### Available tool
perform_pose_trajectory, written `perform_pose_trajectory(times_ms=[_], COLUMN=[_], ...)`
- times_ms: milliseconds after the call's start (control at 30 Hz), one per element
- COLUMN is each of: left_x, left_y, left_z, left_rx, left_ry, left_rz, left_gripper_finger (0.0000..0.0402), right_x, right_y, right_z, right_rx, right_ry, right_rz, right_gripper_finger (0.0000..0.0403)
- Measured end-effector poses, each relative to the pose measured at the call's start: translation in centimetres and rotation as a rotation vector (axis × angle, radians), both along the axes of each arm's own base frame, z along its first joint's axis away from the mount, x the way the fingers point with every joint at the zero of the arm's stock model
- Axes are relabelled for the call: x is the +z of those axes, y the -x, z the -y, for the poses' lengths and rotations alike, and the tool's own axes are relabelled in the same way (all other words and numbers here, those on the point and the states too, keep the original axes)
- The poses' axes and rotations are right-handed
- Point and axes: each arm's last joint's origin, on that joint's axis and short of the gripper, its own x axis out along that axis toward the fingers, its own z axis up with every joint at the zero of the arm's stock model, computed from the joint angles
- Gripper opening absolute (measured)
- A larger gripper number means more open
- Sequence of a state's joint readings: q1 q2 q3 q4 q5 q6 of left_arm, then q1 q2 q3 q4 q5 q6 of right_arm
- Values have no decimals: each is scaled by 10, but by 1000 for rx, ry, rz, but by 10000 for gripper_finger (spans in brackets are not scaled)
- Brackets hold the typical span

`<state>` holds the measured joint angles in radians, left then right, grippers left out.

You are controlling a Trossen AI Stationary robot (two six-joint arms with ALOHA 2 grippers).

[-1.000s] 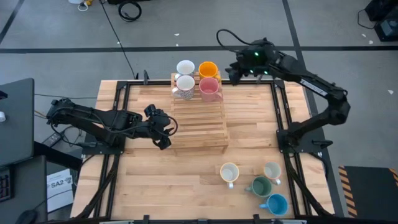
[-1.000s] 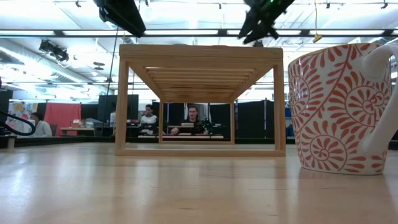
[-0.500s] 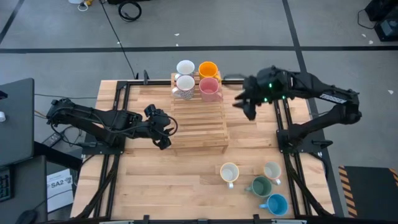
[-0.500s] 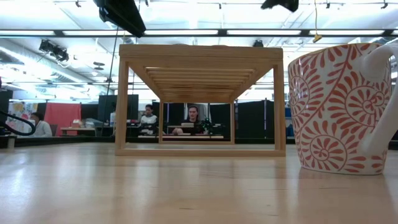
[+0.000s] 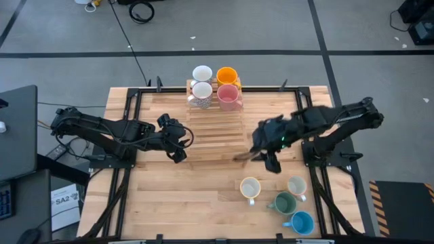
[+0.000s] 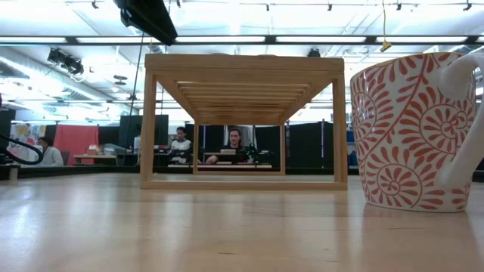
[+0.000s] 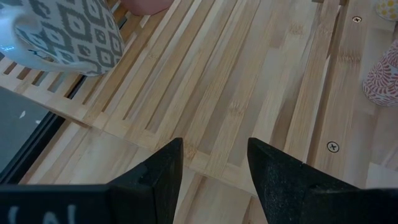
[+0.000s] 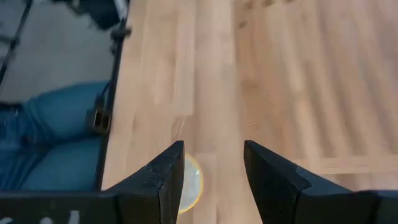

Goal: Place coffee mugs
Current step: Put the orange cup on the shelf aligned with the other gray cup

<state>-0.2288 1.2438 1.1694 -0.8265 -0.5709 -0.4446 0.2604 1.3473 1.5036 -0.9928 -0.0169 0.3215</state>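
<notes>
Presently, the scene stood thus:

Rack: a slatted wooden rack (image 5: 217,125) sat on the table (image 5: 163,190); four mugs stood at its far end.
Placed mugs: a white mug (image 5: 202,73), an orange mug (image 5: 227,75), a grey-patterned mug (image 5: 201,92) and a pink mug (image 5: 228,96) were packed close together in two rows.
Waiting mugs: a cream mug (image 5: 250,188), a pale mug (image 5: 297,186), a dark green mug (image 5: 284,202) and a blue mug (image 5: 302,222) were clustered on the table's near right part; the green one sat just beside the pale and blue ones.
Right gripper: the right gripper (image 5: 270,157) hung empty with its jaws apart beside the rack's right edge, near the cream mug, which showed past its fingers (image 8: 163,176) in its wrist view.
Left gripper: the left gripper (image 5: 179,144) waited at the rack's left edge, jaws apart and empty.
Stage: judged half done; a fifth pickup looked next.
Risk, crowding: the green, pale and blue mugs sat so close that a descending finger could knock a neighbour.
Risk, grip: a grasp on a thin rim or handle could let a glazed mug swing or slip.
Risk, placing: a mug set across the slats' edge might tip; the rack itself could be nudged.
</notes>
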Motion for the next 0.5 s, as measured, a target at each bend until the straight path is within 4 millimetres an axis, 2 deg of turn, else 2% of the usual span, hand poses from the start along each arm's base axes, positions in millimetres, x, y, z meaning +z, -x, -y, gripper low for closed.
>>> perform_pose_trajectory(times_ms=[333, 500], left_x=[0, 1], left_y=[0, -2], left_z=[0, 0], left_rx=[63, 63], left_ry=[61, 66], left_rz=[42, 61], left_gripper_finger=[185, 185], right_x=[-36, -51], right_y=[-17, -25], right_z=[-43, -55], right_rx=[120, 111], right_ry=[53, 115], right_rz=[-179, -222], right_gripper_finger=[172, 172])
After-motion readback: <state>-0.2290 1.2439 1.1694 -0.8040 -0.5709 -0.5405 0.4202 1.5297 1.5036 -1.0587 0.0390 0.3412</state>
